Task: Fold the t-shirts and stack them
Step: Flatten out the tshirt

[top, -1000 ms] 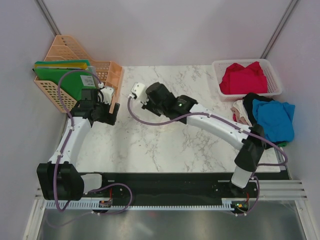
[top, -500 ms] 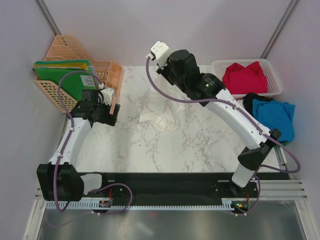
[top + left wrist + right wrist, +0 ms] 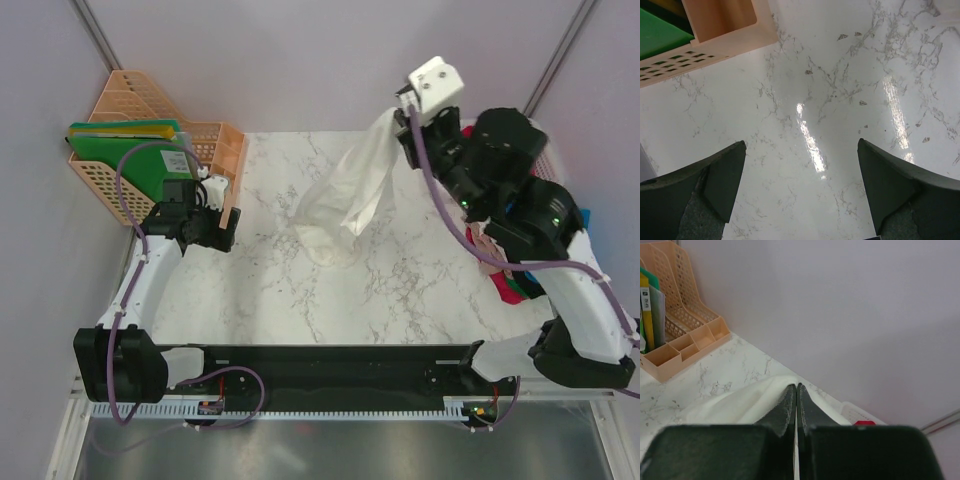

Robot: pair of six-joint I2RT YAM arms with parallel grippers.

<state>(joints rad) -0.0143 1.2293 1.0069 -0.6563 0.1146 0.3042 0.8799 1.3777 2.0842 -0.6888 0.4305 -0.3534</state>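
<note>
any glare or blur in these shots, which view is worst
Left wrist view: worst for glare, with two bright streaks on the marble table between the fingers of the open left gripper. Right wrist view: the right gripper is blurred along the bottom edge, while the pinched white t-shirt is clearer. Top external view: even light and sharp throughout.

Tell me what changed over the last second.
The right tool, shut on the white t-shirt, swung from low over the middle of the table up and back toward the far right corner. This pulled the shirt up so it hangs stretched from the tool, its lower end bunched on the marble. The left tool stayed open beside the orange file rack, which did not move.
</note>
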